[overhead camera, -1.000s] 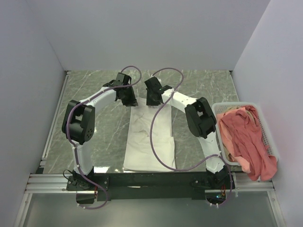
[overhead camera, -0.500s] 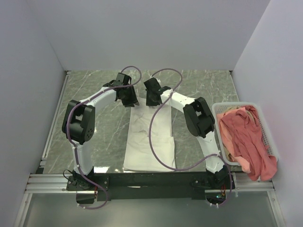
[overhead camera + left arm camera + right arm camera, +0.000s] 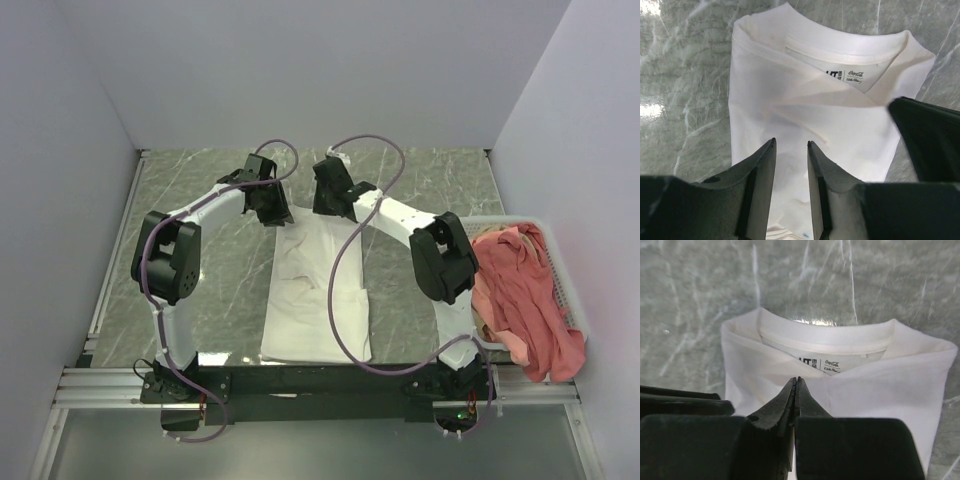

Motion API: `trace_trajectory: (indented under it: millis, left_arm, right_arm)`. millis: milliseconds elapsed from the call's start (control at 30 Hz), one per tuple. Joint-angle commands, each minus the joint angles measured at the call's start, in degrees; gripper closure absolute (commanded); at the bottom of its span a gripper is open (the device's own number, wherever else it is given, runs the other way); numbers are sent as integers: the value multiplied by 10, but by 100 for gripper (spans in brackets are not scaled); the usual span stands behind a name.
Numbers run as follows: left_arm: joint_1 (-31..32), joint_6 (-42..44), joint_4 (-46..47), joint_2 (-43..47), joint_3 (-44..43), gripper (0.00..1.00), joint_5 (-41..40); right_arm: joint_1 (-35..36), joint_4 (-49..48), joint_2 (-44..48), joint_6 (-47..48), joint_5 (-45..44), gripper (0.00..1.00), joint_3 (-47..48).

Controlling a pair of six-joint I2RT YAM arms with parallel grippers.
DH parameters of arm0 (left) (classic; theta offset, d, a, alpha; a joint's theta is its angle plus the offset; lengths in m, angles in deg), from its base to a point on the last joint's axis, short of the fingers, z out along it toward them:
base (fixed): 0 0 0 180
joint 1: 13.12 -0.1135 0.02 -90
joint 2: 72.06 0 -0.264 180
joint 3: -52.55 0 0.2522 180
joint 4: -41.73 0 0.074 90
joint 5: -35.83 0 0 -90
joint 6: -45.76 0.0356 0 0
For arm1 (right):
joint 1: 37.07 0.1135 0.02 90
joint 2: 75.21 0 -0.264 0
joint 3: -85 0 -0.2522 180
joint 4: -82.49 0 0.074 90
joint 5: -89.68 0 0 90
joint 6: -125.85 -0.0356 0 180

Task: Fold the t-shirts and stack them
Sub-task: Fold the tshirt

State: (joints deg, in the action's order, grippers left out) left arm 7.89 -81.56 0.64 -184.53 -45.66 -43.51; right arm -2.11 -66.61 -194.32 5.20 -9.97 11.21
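Note:
A white t-shirt (image 3: 315, 300) lies folded into a long strip on the marble table, its collar at the far end. Both grippers hover over that collar end. My left gripper (image 3: 791, 142) stands partly open above the cloth with nothing between its fingers; from above the left gripper (image 3: 272, 212) is at the collar's left corner. My right gripper (image 3: 795, 380) is shut, its tips pressed together with no cloth in them, just short of the neck label (image 3: 827, 365). Salmon-pink t-shirts (image 3: 520, 290) are heaped in the basket.
A white slatted basket (image 3: 510, 219) stands at the table's right edge, and pink cloth hangs over its near rim. My right arm's elbow (image 3: 447, 262) is over the basket's left side. Grey walls enclose the table on three sides.
My right gripper has shut empty and drawn slightly back toward the far side, its elbow swinging right over the basket. The left gripper has opened a little wider and stayed in place.

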Motion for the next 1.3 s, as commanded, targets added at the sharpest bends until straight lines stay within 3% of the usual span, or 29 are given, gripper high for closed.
trace_trajectory:
  millis: [0, 300, 433, 633, 900, 1267]
  left_arm:
    - [-4, 0, 12, -11, 3, 62, 12]
    - [-4, 7, 23, -10, 10, 48, 31]
    - [0, 34, 16, 5, 11, 41, 24]
    - [30, 98, -40, 20, -10, 36, -70]
    - [82, 158, -63, 29, -46, 36, -136]
    - [126, 218, -120, -33, -113, 34, -187]
  right_arm:
    - [3, -34, 37, -8, -29, 100, 1]
    - [0, 2, -6, -20, -38, 100, 40]
    - [-2, -9, -2, -20, -26, 83, 34]
    - [-12, -1, 16, -31, 1, 53, 34]
    - [-52, -45, 107, -70, 38, 52, -51]
    - [-88, -73, 179, -79, 58, 52, -143]
